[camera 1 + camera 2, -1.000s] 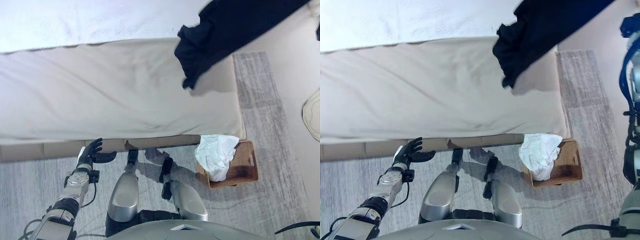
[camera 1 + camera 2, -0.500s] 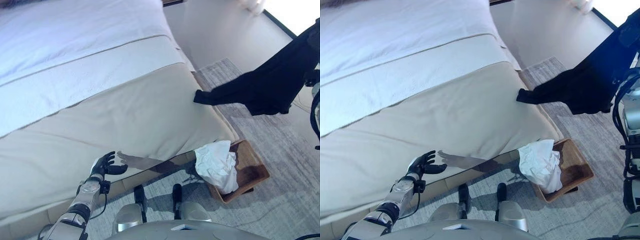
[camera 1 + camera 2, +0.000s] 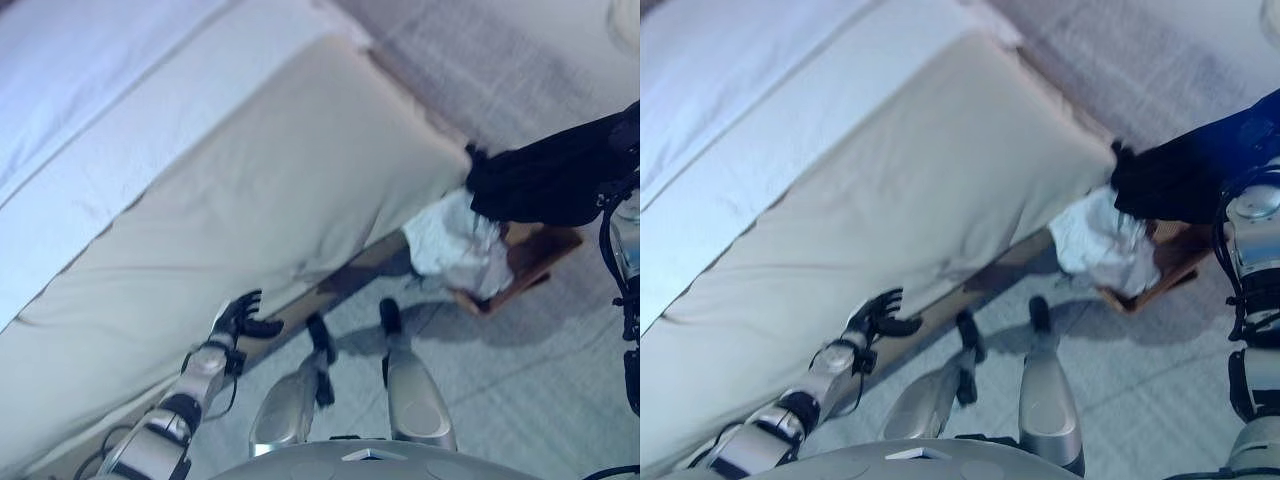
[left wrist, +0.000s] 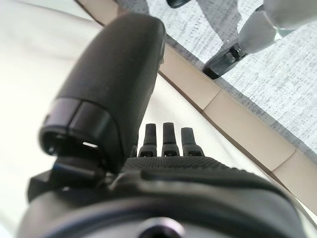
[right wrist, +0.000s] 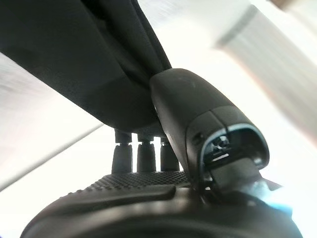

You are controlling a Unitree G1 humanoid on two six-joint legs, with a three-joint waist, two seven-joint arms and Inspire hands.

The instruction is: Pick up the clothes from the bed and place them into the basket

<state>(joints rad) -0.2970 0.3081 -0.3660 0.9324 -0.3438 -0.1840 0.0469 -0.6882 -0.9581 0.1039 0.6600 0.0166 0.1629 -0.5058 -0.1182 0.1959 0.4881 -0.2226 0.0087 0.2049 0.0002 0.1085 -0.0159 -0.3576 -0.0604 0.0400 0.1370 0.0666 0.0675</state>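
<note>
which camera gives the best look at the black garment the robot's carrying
The left eye view: the black garment hangs partly in view over the basket and the white clothes. The right eye view shows much the same. The right wrist view shows only folds of it, pinched by the right hand. The left wrist view shows none.

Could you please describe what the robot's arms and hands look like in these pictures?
Both arms are silver-grey metal segments broken by black joint bands. The left hand is dark, with slim black fingers and a bulky, rounded dark thumb. The right hand is equally dark, its palm finely textured, its thumb casing smooth with a bluish rim. Both arms show in the eye views.
</note>
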